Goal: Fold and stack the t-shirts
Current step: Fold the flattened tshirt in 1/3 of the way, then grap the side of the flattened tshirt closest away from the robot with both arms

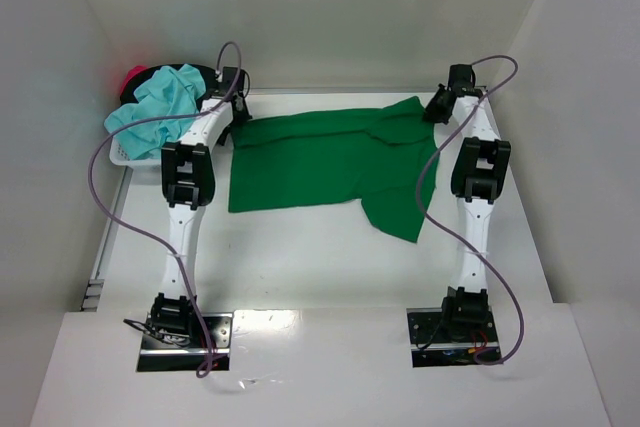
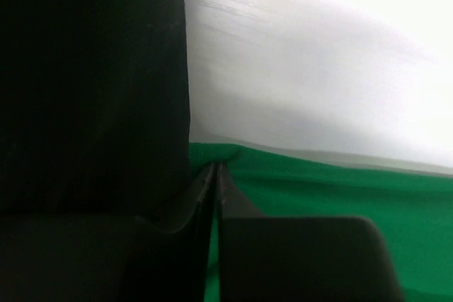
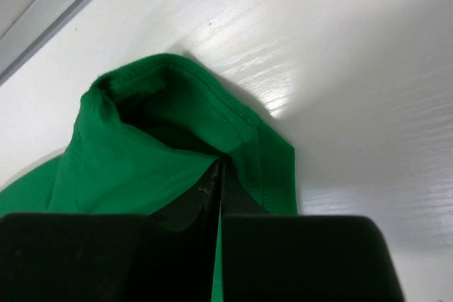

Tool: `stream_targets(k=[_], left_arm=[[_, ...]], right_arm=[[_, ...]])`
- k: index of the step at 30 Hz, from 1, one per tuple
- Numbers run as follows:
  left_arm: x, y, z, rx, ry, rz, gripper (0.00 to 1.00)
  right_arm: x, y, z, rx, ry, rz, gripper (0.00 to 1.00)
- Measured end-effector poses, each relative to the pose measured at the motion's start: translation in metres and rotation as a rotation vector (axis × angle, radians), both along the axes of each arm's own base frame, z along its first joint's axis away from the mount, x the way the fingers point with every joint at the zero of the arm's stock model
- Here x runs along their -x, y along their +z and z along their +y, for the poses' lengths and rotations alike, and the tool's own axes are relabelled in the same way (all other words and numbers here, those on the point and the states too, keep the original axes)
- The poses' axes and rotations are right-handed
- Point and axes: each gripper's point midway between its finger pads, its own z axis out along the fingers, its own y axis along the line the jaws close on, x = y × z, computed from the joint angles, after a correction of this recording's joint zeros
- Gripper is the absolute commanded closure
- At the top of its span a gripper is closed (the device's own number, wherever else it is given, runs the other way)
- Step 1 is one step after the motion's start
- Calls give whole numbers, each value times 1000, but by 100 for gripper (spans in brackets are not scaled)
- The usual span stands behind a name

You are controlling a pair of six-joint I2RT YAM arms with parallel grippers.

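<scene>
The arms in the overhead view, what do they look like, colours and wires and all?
The left arm and right arm are slim white links with chunky black joints, on shiny metal base plates. A greyish-purple cable loops loosely beside each. The left hand and right hand are black, with two flat fingers.
</scene>
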Motion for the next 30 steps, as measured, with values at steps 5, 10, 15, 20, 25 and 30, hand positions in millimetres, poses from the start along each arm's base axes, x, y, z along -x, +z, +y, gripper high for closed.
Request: stream_targets(k=[5,10,15,20,25,30], left_arm=[[-2,4,0,19,-42,-6,43],[-14,41,-9,7,-110,-65,15],[-21,108,-29,-2,-166,-182,4],[8,176,-53,-5,-229,-249,1],[83,197,-76,11,-307,-233,1],[155,179,-83,72,-326,-175,1]], right_arm=[[10,-1,12,-35,66,-4,75],[48,22,25,-55,116,18,45],[68,108,28,16,120,-117,25],[105,179,37,52,119,-270,18],[166,151,41,45,91,-205,1],[212,100,40,35,47,-70,1]])
